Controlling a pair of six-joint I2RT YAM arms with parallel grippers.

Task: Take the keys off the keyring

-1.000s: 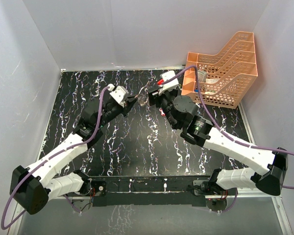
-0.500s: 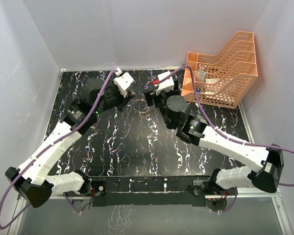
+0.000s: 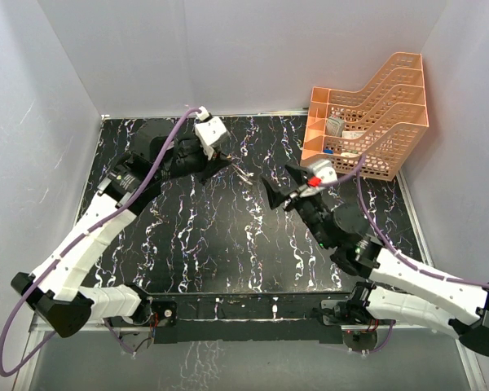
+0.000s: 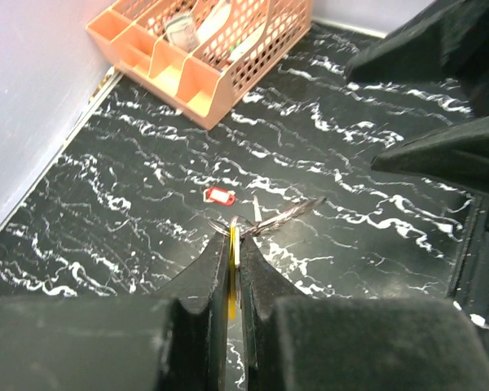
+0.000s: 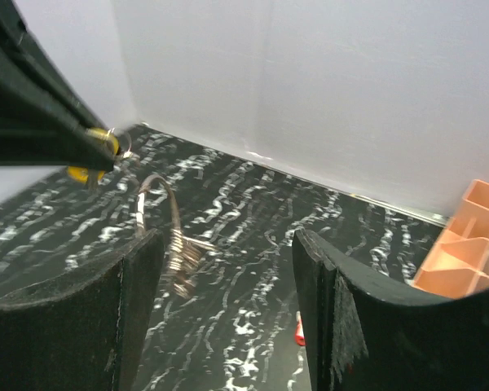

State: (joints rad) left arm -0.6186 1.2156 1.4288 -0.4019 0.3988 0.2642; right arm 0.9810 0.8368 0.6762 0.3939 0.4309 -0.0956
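Right gripper (image 3: 279, 194) has drawn back, gaping empty; left gripper (image 4: 235, 236) pinches the yellow key (image 4: 231, 269), keyring (image 4: 281, 217) seemingly dangling just beyond.

Lab test cell — bare white walls (image 3: 228, 49)

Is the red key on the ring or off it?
Off: red key lies alone on the table, apart from the yellow key in the left gripper.

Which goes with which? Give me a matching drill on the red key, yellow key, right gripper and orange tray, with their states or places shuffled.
1 red key
2 yellow key
3 right gripper
4 orange tray

a open, holding nothing
b pinched in left gripper
c lying loose on the table
d far right corner

Pairs: 1-c, 2-b, 3-a, 4-d
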